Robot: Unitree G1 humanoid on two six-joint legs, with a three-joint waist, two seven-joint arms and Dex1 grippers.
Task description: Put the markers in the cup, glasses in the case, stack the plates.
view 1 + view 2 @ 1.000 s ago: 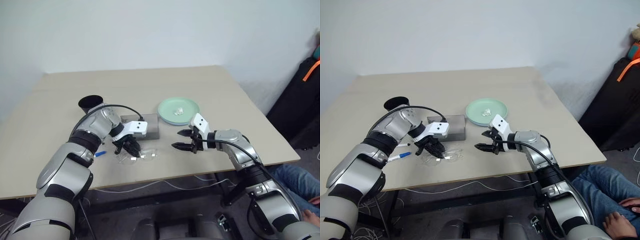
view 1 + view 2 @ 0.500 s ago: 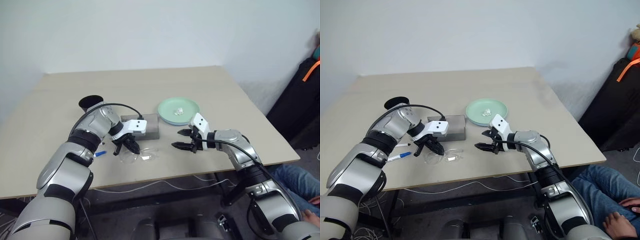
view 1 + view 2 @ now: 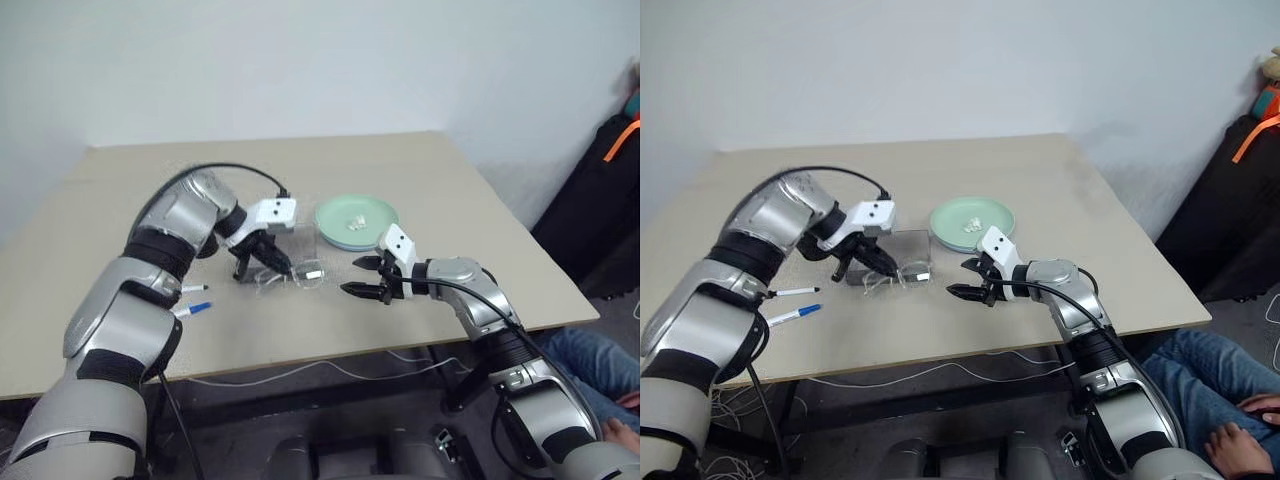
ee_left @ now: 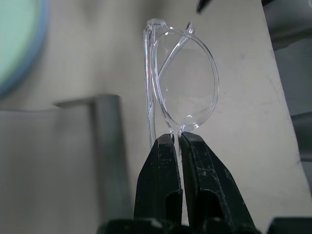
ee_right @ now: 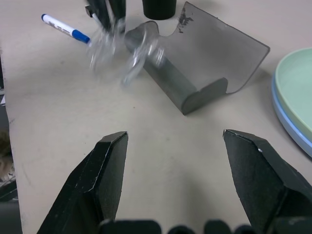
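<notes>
Above the bench (image 3: 420,180), your left end effector (image 4: 178,139) is clamped on the glasses (image 4: 183,85), held clear beside the case (image 5: 195,63). Your right end effector (image 5: 178,146) hangs with fingers spread, holding nothing, near the stacked plates (image 3: 357,222).

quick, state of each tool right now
Left tool: shut on the glasses, lifted off the table.
Right tool: open, holding nothing.

Glasses (image 5: 122,53) motion-blurred; cup (image 5: 159,7) cut off by frame edge.
</notes>
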